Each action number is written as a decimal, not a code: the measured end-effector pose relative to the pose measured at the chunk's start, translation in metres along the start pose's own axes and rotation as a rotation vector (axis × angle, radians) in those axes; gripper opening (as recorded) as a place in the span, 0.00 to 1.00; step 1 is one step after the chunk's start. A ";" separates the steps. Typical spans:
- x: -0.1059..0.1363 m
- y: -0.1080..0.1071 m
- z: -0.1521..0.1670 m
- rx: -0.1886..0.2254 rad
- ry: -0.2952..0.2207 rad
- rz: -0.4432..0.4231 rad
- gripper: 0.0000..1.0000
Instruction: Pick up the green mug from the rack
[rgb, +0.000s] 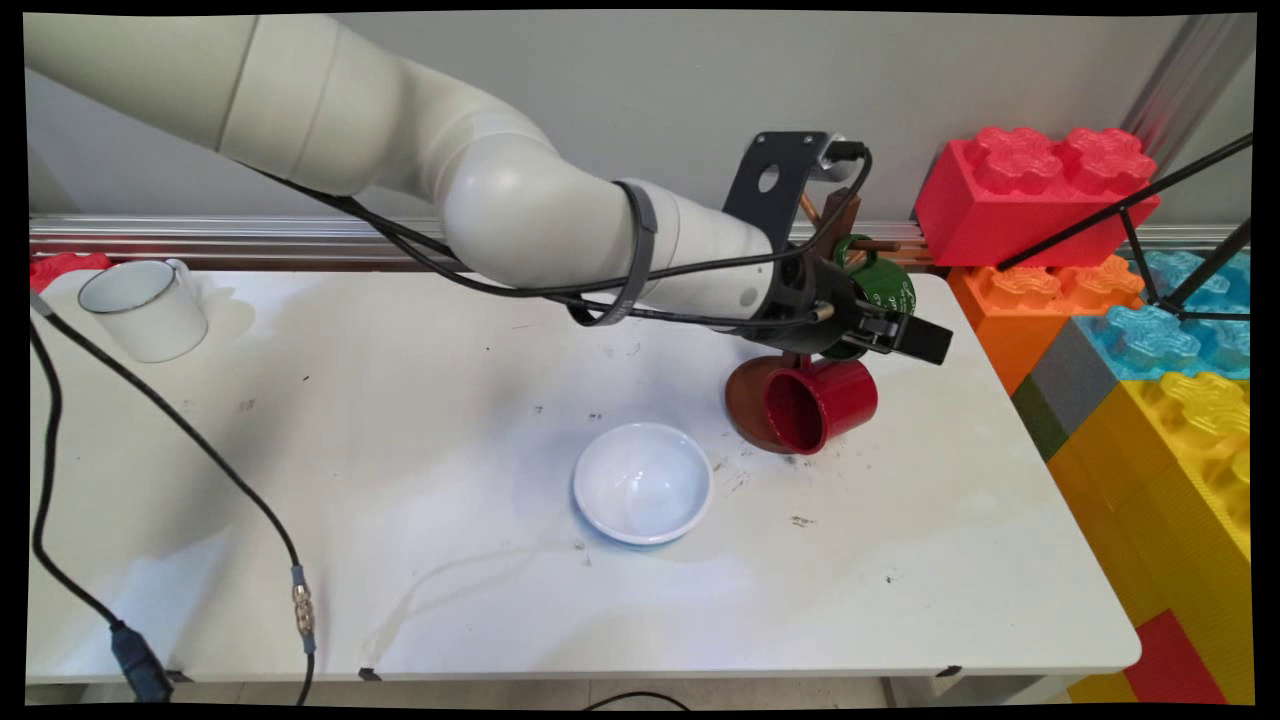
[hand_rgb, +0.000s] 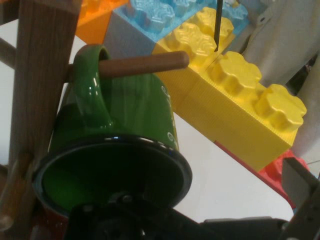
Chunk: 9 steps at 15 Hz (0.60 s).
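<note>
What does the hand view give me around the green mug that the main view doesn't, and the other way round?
Hand view only: the green mug hangs by its handle on a wooden peg of the mug tree's post, its open mouth toward the camera.

Main view only: the red mug lower on the tree, the white bowl, a white mug at the far left, and the gripper right beside the green mug.

Both: the green mug, the tree, the big toy bricks.

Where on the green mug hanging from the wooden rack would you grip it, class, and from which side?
Grip the green mug by its rim wall, coming from the open mouth. Its handle is hooked over the peg, so the handle is taken, while the mouth faces the gripper.
</note>
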 end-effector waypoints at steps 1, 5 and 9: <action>0.000 0.000 0.003 -0.002 0.002 -0.006 1.00; 0.001 -0.001 0.010 -0.006 0.009 -0.022 1.00; 0.003 -0.003 0.014 -0.002 0.018 -0.030 1.00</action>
